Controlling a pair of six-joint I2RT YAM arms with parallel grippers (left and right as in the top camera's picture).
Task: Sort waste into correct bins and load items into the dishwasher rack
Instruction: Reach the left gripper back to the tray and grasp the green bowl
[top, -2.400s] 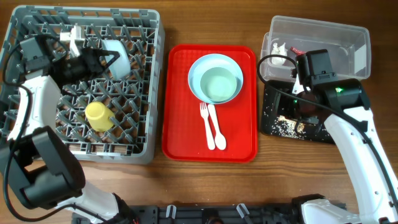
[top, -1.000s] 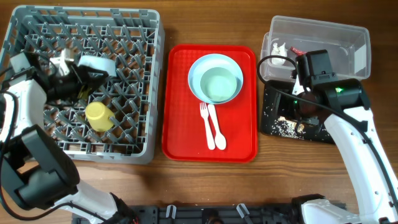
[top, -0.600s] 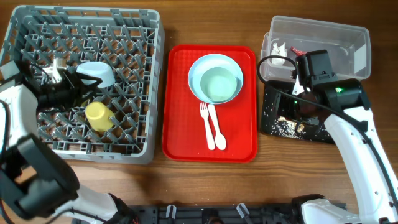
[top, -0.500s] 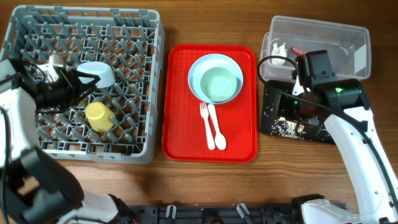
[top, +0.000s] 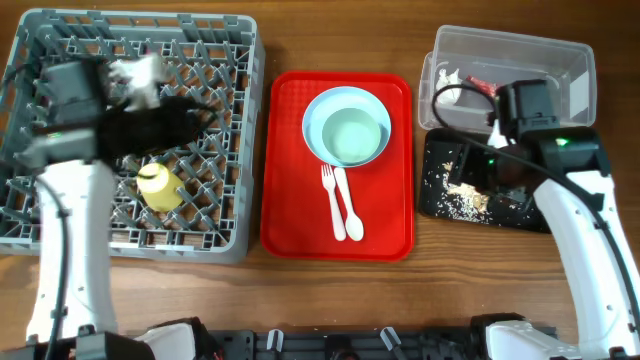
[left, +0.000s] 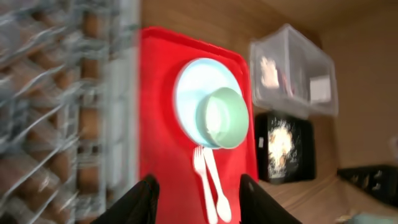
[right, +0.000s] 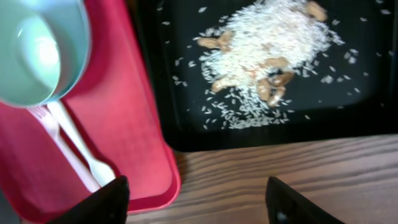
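Note:
The grey dishwasher rack (top: 225, 215) holds a small yellow cup (top: 157, 187). My left gripper (top: 192, 118) hovers over the rack, open and empty; in the blurred left wrist view (left: 198, 182) it faces the red tray. A mint-blue bowl (top: 352, 136) sits on the light blue plate (top: 318, 108), with the white fork (top: 328, 198) and spoon (top: 350, 212) beside them. My right gripper (top: 487, 168) is open and empty above the black tray (top: 440, 205) of food scraps (top: 465, 200). In its wrist view (right: 198, 186) the scraps (right: 267, 50) lie below. The clear tub (top: 560, 60) holds the tissue (top: 447, 77) and the red wrapper (top: 482, 83).
The red serving tray (top: 290, 225) lies between the rack and the bins, its near right corner showing in the right wrist view (right: 149, 168). Bare wooden table runs along the front edge. My left arm covers part of the rack's middle.
My left arm has swung from the rack's left side toward the right, and the pale blue bowl it carried into the rack is now hidden under it. The right arm shifted slightly right.

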